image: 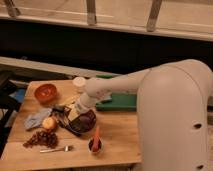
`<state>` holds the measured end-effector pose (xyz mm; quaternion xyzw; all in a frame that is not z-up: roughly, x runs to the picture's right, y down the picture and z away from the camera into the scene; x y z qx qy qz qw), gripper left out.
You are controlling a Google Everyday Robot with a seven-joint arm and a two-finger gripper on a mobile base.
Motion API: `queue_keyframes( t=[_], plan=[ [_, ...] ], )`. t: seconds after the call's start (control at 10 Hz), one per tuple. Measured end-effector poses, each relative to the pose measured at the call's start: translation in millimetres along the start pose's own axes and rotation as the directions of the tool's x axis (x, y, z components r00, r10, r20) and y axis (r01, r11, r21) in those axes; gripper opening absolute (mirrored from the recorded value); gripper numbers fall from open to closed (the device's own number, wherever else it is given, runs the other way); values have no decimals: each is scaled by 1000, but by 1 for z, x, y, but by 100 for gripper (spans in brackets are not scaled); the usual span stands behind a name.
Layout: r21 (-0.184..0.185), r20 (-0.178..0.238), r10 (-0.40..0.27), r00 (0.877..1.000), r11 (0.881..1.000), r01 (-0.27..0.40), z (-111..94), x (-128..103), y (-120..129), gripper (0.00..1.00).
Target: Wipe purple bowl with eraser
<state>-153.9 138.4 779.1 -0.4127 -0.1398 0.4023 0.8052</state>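
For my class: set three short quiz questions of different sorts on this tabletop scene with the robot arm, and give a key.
1. True or false: the gripper is at the rim of the purple bowl.
2. Which lies nearest the table's front edge? A the orange-red bowl; B the fork; C the green board.
3. Fill in: the round fruit sits just above the pile of ____.

Key: 1 true. 2 B. 3 grapes.
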Motion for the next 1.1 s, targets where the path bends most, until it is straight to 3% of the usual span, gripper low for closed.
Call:
queue_keyframes(
  t=[0.2,0.7,0.9,1.1],
  plan=[
    [25,-14,16,1000,1000,-15,2,4,-5,12],
    [116,-8,74,997,991,-73,-19,-7,-76,12],
    [124,4,82,997,989,-82,-24,-13,-88,12],
    [99,11,70,998,993,-70,-24,-13,-80,12]
  ],
)
